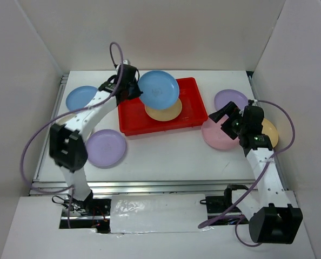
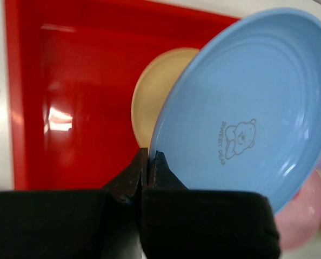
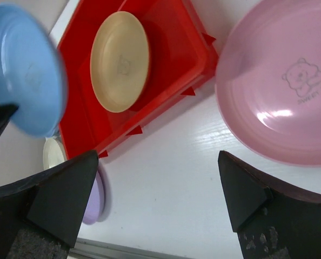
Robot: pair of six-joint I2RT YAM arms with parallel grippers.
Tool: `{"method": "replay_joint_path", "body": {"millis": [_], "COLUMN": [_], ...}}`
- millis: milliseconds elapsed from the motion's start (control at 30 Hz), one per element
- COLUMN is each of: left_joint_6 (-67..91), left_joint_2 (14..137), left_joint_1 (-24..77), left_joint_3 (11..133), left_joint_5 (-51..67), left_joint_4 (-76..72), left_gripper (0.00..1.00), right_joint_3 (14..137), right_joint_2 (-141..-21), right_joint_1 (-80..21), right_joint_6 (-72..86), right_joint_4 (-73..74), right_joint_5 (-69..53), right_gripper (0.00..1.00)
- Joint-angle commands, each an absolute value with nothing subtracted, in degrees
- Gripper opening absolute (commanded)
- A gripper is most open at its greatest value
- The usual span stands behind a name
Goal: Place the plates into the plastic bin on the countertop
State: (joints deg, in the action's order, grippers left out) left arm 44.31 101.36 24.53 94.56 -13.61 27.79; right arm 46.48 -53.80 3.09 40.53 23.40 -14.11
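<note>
My left gripper (image 1: pixel 134 93) is shut on the rim of a blue plate (image 1: pixel 159 89) and holds it tilted above the red plastic bin (image 1: pixel 132 123). In the left wrist view the gripper (image 2: pixel 149 159) pinches the blue plate's (image 2: pixel 247 108) edge over the bin (image 2: pixel 68 108). A yellow plate (image 1: pixel 168 111) lies flat in the bin; it also shows in the left wrist view (image 2: pixel 152 97) and the right wrist view (image 3: pixel 120 60). My right gripper (image 1: pixel 221 117) is open and empty above the countertop (image 3: pixel 176 183), beside a pink plate (image 1: pixel 217 136).
A blue plate (image 1: pixel 80 97) and a purple plate (image 1: pixel 105 148) lie left of the bin. A purple plate (image 1: pixel 231 99) and a yellow plate (image 1: pixel 269 132) lie at the right. White walls enclose the countertop; a metal rail (image 1: pixel 149 186) runs along its front edge.
</note>
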Motion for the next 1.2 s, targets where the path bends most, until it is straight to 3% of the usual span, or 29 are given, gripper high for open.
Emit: {"method": "replay_joint_path", "body": {"millis": [0,167,267,367,400,433,467,500,800,900,1033,1167], "left_joint_6": [37.8,39.2,39.6,40.3,40.6,40.6,40.8,40.6,38.5,38.5,39.1,38.6], "left_joint_2": [115.3,124.9,126.3,126.1,125.1,124.2,123.1,120.4,104.8,96.2,87.9,81.4], "left_joint_1": [22.6,20.3,20.1,20.7,20.7,20.9,21.6,22.1,30.1,33.8,35.5,36.3], "left_joint_3": [107.5,117.3,117.2,116.0,114.4,113.1,111.9,109.1,101.4,92.7,84.1,77.8], "left_joint_5": [-8.3,-6.3,-4.1,-4.2,-4.2,-4.0,-4.1,-5.1,-13.0,-17.2,-18.3,-18.5], "left_joint_4": [28.8,32.1,30.1,30.3,30.4,30.0,29.8,29.5,41.1,40.5,41.0,41.7], "left_gripper": [0.00,0.00,0.19,0.41,0.62,0.71,0.91,0.99,0.99,0.99,0.99,0.99], "right_joint_3": [44.8,44.3,43.9,43.1,42.1,41.6,41.0,39.5,35.2,33.1,28.5,29.3], "right_joint_2": [-51.7,-49.8,-49.2,-48.6,-48.3,-48.3,-47.8,-47.6,-50.6,-48.7,-46.3,-51.3], "right_joint_1": [5.1,6.4,7.1,8.0,8.2,8.6,8.7,8.7,10.0,10.1,10.3,10.5], "right_joint_6": [42.1,39.6,38.4,38.2,38.4,38.8,39.9,41.3,49.1,54.8,57.2,57.4], "right_joint_4": [18.8,20.7,21.7,22.9,23.1,23.1,23.2,23.3,29.0,29.6,25.2,23.6], "right_joint_5": [-21.0,-22.8,-22.9,-21.1,-20.7,-20.2,-18.4,-16.4,1.4,6.0,7.6,10.2], "right_gripper": [1.00,1.00,1.00,1.00,1.00,1.00,1.00,1.00,1.00,1.00,0.98,0.95]}}
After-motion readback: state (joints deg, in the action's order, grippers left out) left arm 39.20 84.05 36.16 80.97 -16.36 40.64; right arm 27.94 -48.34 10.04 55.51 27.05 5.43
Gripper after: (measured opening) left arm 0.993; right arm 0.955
